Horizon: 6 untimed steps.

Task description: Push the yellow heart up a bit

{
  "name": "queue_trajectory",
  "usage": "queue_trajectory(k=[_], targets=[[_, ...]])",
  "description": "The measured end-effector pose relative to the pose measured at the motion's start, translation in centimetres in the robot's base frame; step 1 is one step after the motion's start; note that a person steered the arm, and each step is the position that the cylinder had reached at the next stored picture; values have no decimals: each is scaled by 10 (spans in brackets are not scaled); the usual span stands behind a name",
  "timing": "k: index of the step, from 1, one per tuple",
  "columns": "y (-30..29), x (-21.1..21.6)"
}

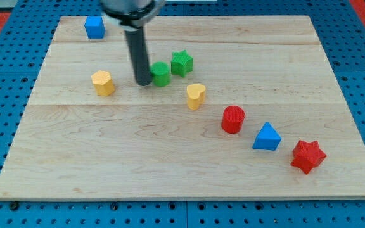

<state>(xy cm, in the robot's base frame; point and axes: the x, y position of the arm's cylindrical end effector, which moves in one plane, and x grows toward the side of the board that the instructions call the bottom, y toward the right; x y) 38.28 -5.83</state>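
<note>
Yellow heart [196, 95] lies below and right of the tip [143, 83]; no pincer exists, so nothing is held.

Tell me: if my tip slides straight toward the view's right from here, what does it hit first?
My tip would meet the green round block first; they look touching or nearly so. The green star lies beyond, slightly higher. The yellow heart sits below that line.
</note>
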Motion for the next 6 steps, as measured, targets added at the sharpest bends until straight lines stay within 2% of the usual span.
queue_trajectory(k=[1,2,3,4,5,6], targets=[[42,-10],[55,-10],[118,9],[152,62],[91,68],[24,46]])
